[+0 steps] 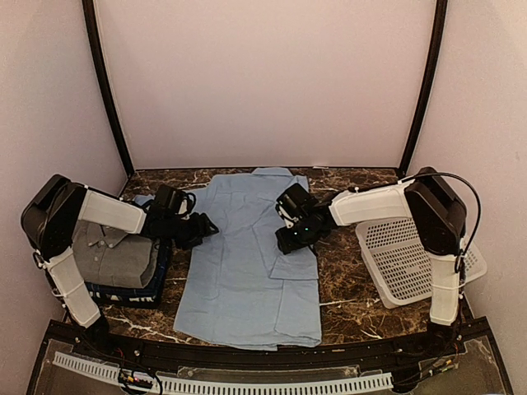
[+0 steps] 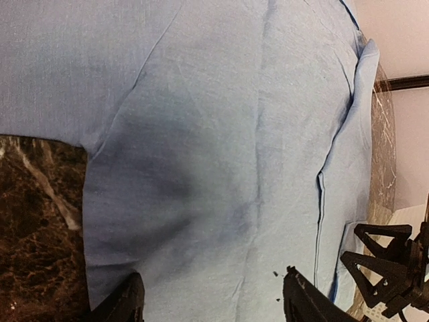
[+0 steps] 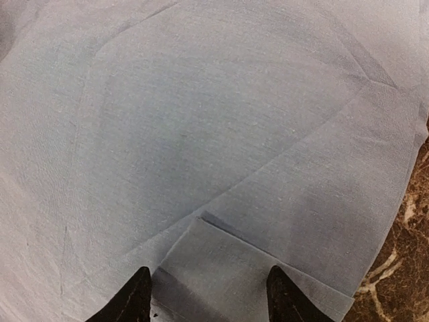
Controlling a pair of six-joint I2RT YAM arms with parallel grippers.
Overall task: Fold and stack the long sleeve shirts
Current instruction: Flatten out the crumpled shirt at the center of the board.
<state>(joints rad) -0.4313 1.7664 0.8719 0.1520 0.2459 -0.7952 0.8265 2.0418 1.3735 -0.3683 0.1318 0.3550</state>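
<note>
The light blue button-front shirt lies spread flat in the middle of the dark marble surface, collar toward the far wall. A folded-over sleeve rests on its right side.

The left claw hangs at the shirt's left edge. In the left wrist view its two fingers stand well spread over the blue cloth, with nothing pinched between them.

The right claw is low over the shirt's right half. In the right wrist view its jaws stand apart, one finger on each side of the sleeve's end. The cloth there lies flat and ungripped. Whether the tips touch the fabric cannot be told.

At the left of the surface a folded grey collared shirt sits on a folded dark navy shirt. A white lattice basket stands at the right, apart from the blue shirt.
</note>
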